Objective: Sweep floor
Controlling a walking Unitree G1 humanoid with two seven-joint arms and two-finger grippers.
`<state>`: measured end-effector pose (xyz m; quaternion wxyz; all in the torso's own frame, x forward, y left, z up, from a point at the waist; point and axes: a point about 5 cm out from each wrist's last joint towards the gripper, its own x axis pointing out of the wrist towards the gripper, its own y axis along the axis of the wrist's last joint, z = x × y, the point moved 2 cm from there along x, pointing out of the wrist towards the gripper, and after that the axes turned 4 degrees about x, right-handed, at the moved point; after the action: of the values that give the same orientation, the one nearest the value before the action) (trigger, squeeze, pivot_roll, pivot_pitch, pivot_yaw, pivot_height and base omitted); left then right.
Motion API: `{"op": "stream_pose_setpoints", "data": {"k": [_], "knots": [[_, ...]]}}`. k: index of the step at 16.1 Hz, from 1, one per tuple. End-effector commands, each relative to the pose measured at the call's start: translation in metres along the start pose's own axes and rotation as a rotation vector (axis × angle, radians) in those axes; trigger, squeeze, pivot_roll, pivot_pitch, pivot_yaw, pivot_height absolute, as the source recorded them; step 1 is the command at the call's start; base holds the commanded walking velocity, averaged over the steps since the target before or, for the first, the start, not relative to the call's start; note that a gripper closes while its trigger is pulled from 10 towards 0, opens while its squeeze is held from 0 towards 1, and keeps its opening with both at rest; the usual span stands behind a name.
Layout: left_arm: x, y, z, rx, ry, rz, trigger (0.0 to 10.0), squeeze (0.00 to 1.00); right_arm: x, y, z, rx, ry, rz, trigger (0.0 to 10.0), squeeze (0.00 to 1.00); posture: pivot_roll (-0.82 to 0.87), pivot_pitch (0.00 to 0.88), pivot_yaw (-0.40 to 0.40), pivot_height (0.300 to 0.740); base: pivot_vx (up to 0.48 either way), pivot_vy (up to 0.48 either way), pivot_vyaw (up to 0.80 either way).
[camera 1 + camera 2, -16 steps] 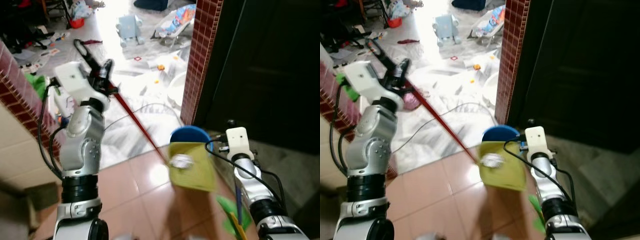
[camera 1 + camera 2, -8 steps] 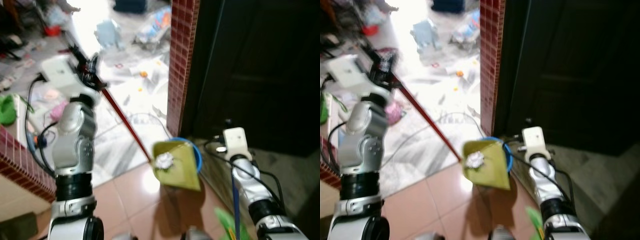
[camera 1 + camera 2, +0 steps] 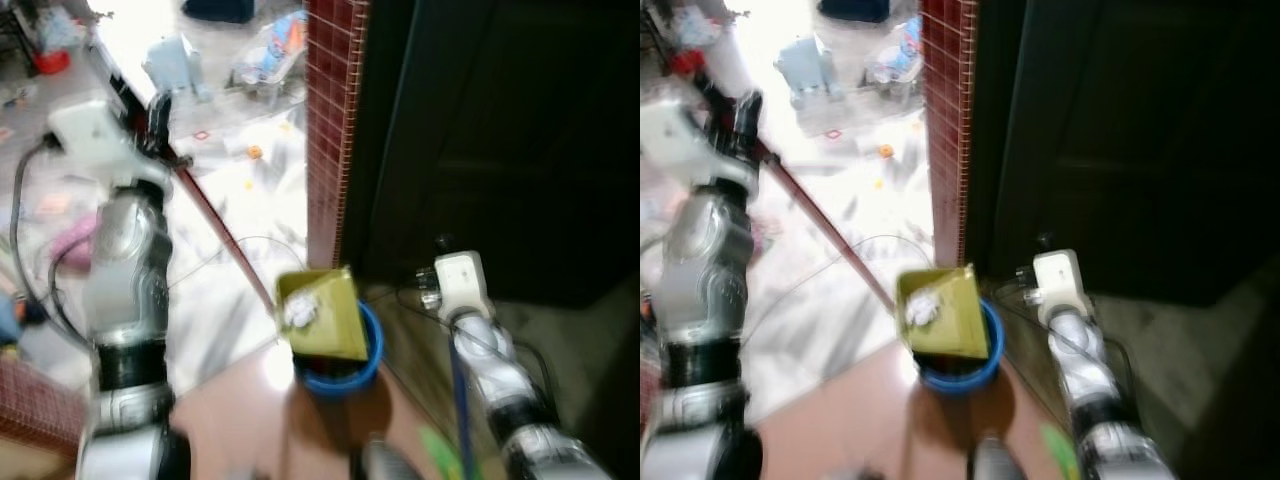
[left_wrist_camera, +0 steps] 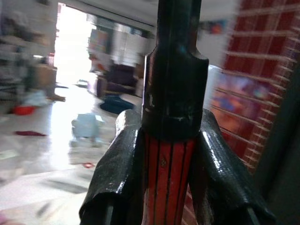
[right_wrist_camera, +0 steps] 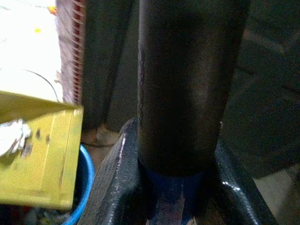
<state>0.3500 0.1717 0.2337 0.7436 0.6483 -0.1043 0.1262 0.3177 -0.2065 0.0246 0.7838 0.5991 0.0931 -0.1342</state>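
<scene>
A yellow-green dustpan (image 3: 330,318) carrying a white crumpled wad (image 3: 299,312) hangs tilted over a blue bin (image 3: 348,372) at the foot of the brick pillar. Its long red handle (image 3: 222,238) runs up to my left gripper (image 3: 155,112), which is shut on it; the left wrist view shows the fingers (image 4: 117,183) clamped on the red and black shaft. My right gripper (image 5: 176,197) is shut on the dark broom handle (image 5: 180,84), whose blue lower part (image 3: 457,392) leads down to blurred green bristles (image 3: 440,452) by the bin.
A red brick pillar (image 3: 330,120) and a dark door (image 3: 500,140) stand right behind the bin. Beyond the pillar the bright marble floor holds a thin cable (image 3: 245,242), a light-blue toy (image 3: 170,65) and scattered litter.
The whole view has swung right and blurred, so the camera moved. The dustpan, which hung beside the blue bin before, now sits over the bin's mouth. Both grippers keep their hold.
</scene>
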Motion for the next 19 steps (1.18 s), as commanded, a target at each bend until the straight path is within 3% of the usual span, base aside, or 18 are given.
{"op": "stream_pose_setpoints", "data": {"k": [1,5,9,12,13,15,17,19], "knots": [[0.002,0.023,0.001,0.020,-0.018,0.112,10.0,0.00,0.002,0.006,-0.004,-0.032,0.023,0.019,10.0,0.00,-0.04,0.000,0.010,0.740,0.000,0.000,0.00],[-0.004,0.023,0.028,0.126,-0.149,0.159,10.0,0.00,0.001,0.004,-0.003,-0.035,0.028,0.011,10.0,0.00,-0.05,0.000,0.001,0.740,0.000,0.000,0.00],[-0.013,0.025,0.067,0.235,-0.399,0.202,10.0,0.00,0.003,0.005,-0.005,-0.033,0.037,0.008,10.0,0.00,-0.05,0.000,0.003,0.740,0.000,0.000,0.00],[-0.038,0.024,0.111,0.284,-0.705,0.228,10.0,0.00,0.004,0.006,-0.007,-0.027,0.052,0.006,10.0,0.00,-0.04,0.000,0.005,0.740,0.000,0.000,0.00],[-0.044,0.025,0.120,0.302,-0.764,0.235,10.0,0.00,0.004,0.006,-0.008,-0.026,0.053,0.006,10.0,0.00,-0.04,0.000,0.006,0.740,0.000,0.000,0.00],[-0.067,0.022,0.145,0.383,-0.984,0.246,10.0,0.00,0.005,0.007,-0.009,-0.024,0.059,0.005,10.0,0.00,-0.04,0.000,0.007,0.740,0.000,0.000,0.00],[-0.079,0.021,0.157,0.448,-1.095,0.268,10.0,0.00,0.006,0.007,-0.010,-0.023,0.063,0.003,10.0,0.00,-0.04,0.000,0.005,0.740,0.000,0.000,0.00],[-0.078,0.021,0.157,0.467,-1.084,0.279,10.0,0.00,0.006,0.008,-0.010,-0.026,0.066,0.003,10.0,0.00,-0.04,0.000,0.002,0.740,0.000,0.000,0.00]]}}
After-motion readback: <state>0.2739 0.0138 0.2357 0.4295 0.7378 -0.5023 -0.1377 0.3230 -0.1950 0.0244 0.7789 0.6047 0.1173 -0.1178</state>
